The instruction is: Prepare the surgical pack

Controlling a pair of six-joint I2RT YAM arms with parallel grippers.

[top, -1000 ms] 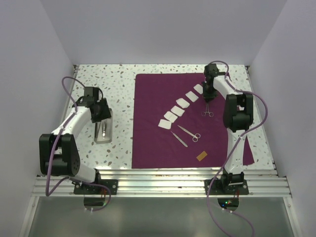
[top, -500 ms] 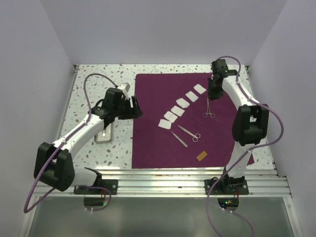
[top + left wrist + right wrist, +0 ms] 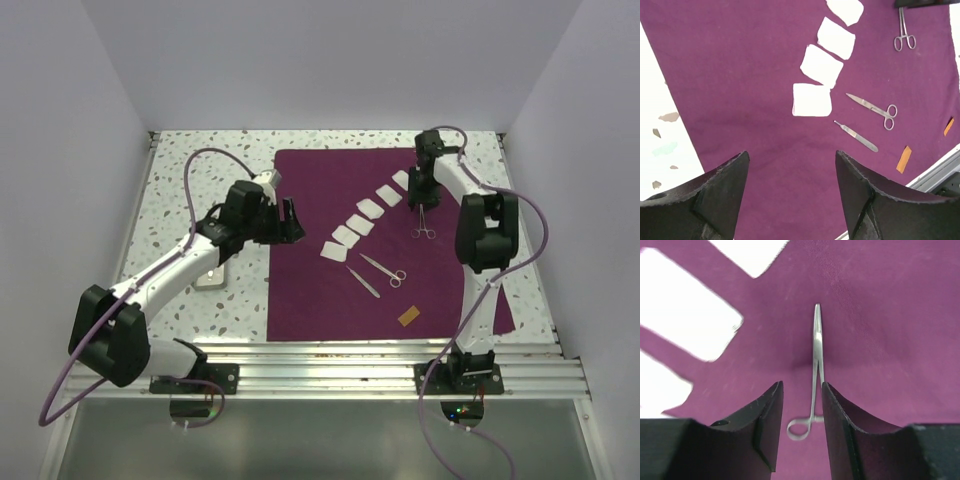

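The dark purple cloth [image 3: 330,300] lies spread on the table. On it a diagonal row of white gauze squares [image 3: 358,227] runs up to the right. Scissors [image 3: 385,270] and a thin straight steel tool [image 3: 363,282] lie below the row. Forceps [image 3: 423,225] lie flat near the cloth's right side. My right gripper [image 3: 420,198] hovers low over them, open, with the forceps [image 3: 815,355] lying loose on the cloth between its fingers. My left gripper [image 3: 293,225] is open and empty above the cloth's left part [image 3: 740,75]. The steel tray [image 3: 209,279] peeks out under the left arm.
Orange-brown tabs [image 3: 903,159] [image 3: 948,126] lie on the cloth near its front edge. Speckled tabletop [image 3: 190,170] borders the cloth on the left. White walls enclose the table, and an aluminium rail [image 3: 320,360] runs along the front.
My left arm has swung from the tray rightward over the cloth's left edge, its jaws opening wider. My right gripper has opened and let go of the forceps, which now lie on the cloth.
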